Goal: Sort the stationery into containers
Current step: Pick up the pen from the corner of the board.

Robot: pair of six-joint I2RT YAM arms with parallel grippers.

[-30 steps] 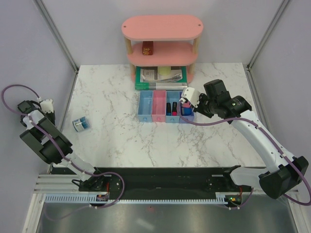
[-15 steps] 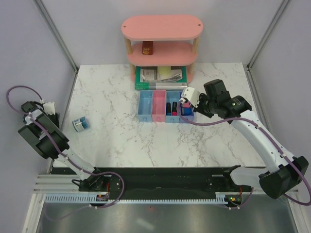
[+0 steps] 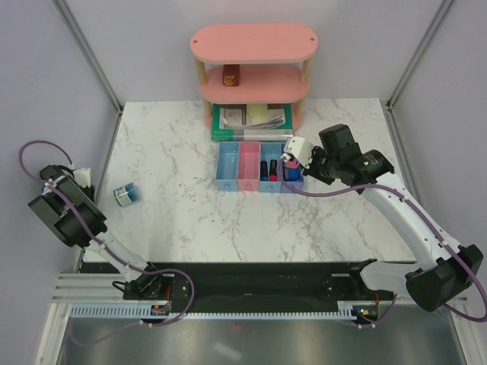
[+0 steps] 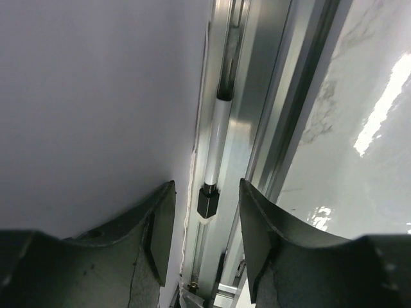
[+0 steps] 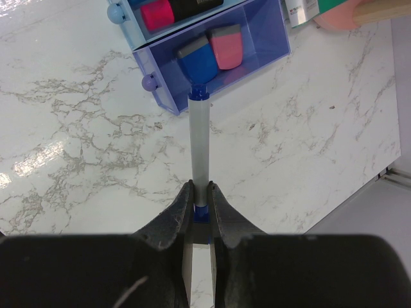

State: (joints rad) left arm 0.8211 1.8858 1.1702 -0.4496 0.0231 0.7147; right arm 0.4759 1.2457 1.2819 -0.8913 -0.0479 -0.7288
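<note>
The right end effector is closed on a thin pen, gripping the near end of its pale barrel between both fingers. The pen points straight away from the end effector, and its blue-collared far end reaches over the right side wall of the purple-blue tray. Inside that tray a pink eraser lies just beside a blue block; the pen's tip is held above this block and only overlaps it in the view. In the top view the right end effector is above the purple-blue tray, the rightmost of four trays joined in a row. The neighbouring light blue tray holds a pink highlighter and a black one. The pink tray and the far light blue tray follow to the left. The tape roll lies on the tabletop, well apart from the trays and near the left end effector, which is at the left edge. In the left wrist view the left end effector has its fingers spread with nothing between them, facing the wall and a metal frame rail. Behind the trays, green books lie under a pink shelf.
</note>
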